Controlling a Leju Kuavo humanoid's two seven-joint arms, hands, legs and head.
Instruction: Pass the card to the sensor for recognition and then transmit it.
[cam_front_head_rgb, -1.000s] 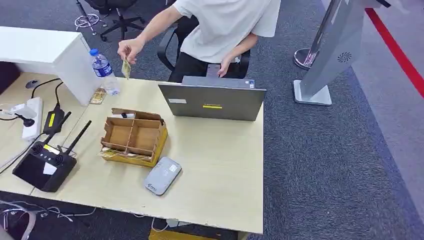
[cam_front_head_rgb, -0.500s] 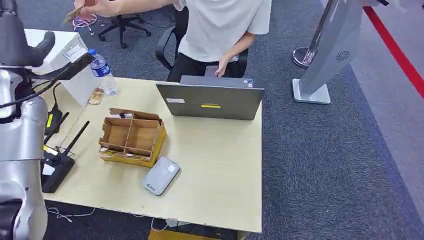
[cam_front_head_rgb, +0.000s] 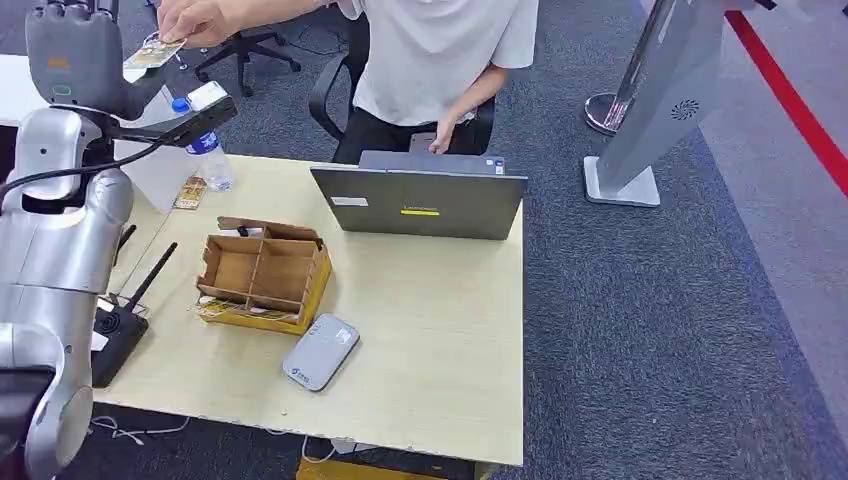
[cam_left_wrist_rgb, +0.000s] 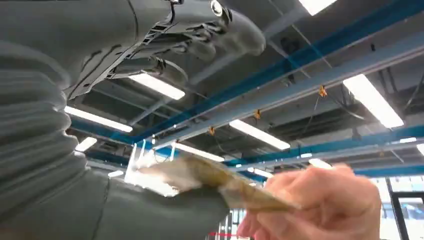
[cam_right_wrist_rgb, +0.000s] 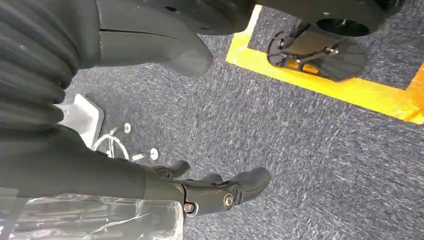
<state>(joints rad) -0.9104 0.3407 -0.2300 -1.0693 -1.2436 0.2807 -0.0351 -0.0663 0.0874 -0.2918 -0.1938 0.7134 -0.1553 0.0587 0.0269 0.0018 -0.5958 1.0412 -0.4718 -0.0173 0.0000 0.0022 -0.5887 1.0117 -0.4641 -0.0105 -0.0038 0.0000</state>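
Observation:
My left hand (cam_front_head_rgb: 76, 52) is raised high at the far left, its fingers spread upward. A person's hand (cam_front_head_rgb: 194, 19) holds a yellowish card (cam_front_head_rgb: 152, 55) right beside it. In the left wrist view the card (cam_left_wrist_rgb: 212, 179) lies across my thumb (cam_left_wrist_rgb: 150, 212), pinched at its other end by the person's hand (cam_left_wrist_rgb: 320, 205); my fingers (cam_left_wrist_rgb: 200, 40) stand well apart from it. The grey sensor pad (cam_front_head_rgb: 322, 351) lies on the table (cam_front_head_rgb: 440, 320) near its front edge. My right hand (cam_right_wrist_rgb: 125, 180) hangs over the carpet, fingers (cam_right_wrist_rgb: 222, 192) loosely apart and holding nothing.
A divided cardboard box (cam_front_head_rgb: 265, 275) sits behind the sensor. A grey laptop (cam_front_head_rgb: 420, 200) stands at the table's far edge with the person seated behind it. A water bottle (cam_front_head_rgb: 208, 150) and a black controller (cam_front_head_rgb: 112, 330) are on the left.
My left arm has risen further and its hand now stands beside the card. The person's hand has brought the card down against my thumb.

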